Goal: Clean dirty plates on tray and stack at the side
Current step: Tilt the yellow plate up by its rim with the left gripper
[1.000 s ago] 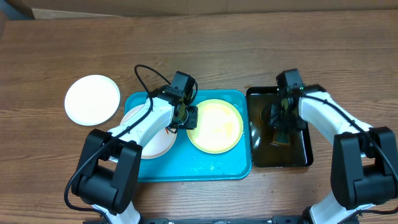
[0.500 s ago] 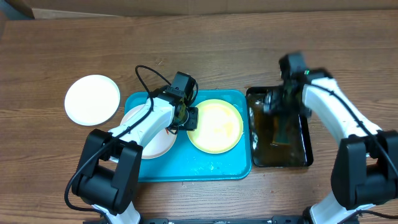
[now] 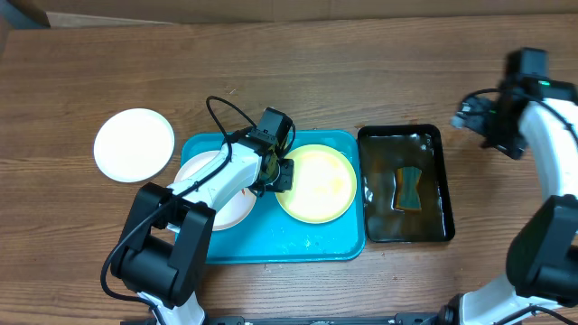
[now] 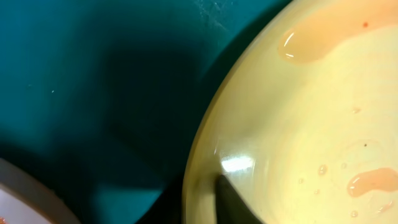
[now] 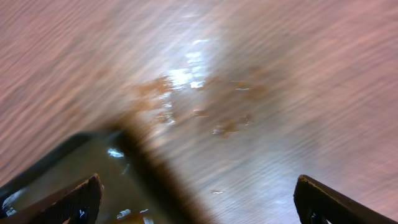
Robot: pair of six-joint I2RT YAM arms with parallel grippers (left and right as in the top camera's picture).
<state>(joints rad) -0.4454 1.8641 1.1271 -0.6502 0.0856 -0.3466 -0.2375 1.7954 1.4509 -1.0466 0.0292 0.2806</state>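
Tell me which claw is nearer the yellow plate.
Left. The left claw sits at the yellow plate rim; the right claw is over the table, beyond the black tray.

A robotics lab bench, judging by the wood-grain table [image 3: 361, 72] edged with a cardboard sheet [image 3: 181, 11].

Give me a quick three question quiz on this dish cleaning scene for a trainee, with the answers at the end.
1. True or false: the sponge lies in the black tray.
2. How many plates sit on the blue tray?
3. The right gripper is: A) shut on the sponge, B) open over the table, C) shut on a plate.
Key: 1 true; 2 two, one white plate and one yellow plate; 3 B.
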